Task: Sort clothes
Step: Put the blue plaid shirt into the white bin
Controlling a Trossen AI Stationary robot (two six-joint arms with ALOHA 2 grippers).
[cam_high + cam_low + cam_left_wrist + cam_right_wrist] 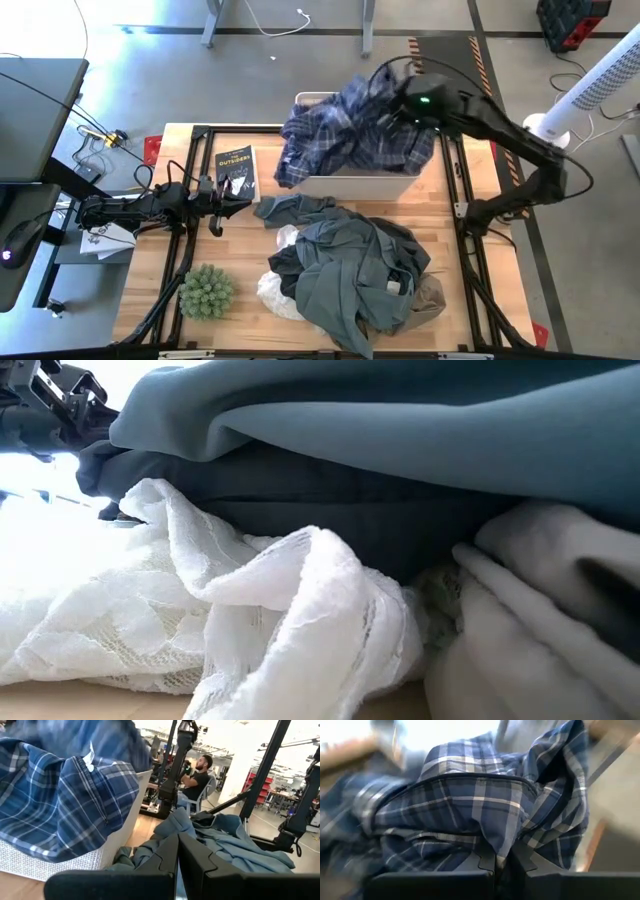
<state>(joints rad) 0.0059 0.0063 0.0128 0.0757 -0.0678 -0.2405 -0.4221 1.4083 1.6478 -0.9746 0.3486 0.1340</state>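
The blue-and-white plaid shirt (350, 130) hangs over the white basket (360, 186) at the far side, one part draped down the basket's left front. My right gripper (392, 98) is above the basket, shut on the shirt (470, 810). My left gripper (243, 207) is shut and empty, well above the table's left, pointing at the clothes pile. The pile lies on the table's near middle: a blue-grey garment (350, 270) on top, a white lacy piece (200, 610) and a khaki piece (432, 298) under its edges. My right gripper pinches a bunched fold of the plaid shirt (496, 851) between its two fingers; which part of the shirt this is cannot be told. The fold is held above the basket, and the rest of the shirt hangs down into and over the basket's rim.
A dark book (235, 170) lies at the far left, just beyond my left gripper. A round green spiky plant (206, 291) stands at the near left. A dark metal frame runs around the tabletop (480, 170). A person sits in the room beyond the table (197, 775).
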